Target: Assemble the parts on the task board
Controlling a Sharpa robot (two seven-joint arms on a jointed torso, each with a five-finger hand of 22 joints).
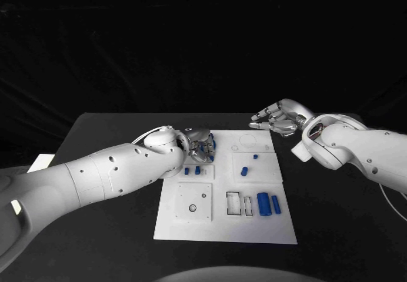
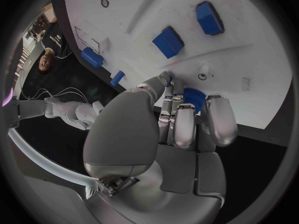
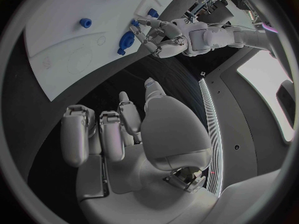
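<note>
The white task board (image 1: 254,226) lies in the middle of the black table. My left hand (image 1: 199,147) hovers over the board's far left corner and pinches a small blue piece between thumb and fingers. A larger blue round part (image 2: 193,97) lies behind the fingers in the left wrist view, on the board (image 2: 249,50). From the right wrist view, the left hand (image 3: 163,35) holds the small blue piece beside the blue round part (image 3: 127,39). My right hand (image 1: 276,119) hangs off the board's far right corner, holding nothing, fingers loosely bent (image 3: 109,134).
Loose blue parts lie on the board: two small pieces (image 1: 192,171) at the left, a peg (image 1: 244,171) and a smaller one (image 1: 255,157) in the middle, two cylinders (image 1: 270,204) at the right. Rectangular cut-outs (image 1: 238,203) sit beside them. Black table surrounds the board.
</note>
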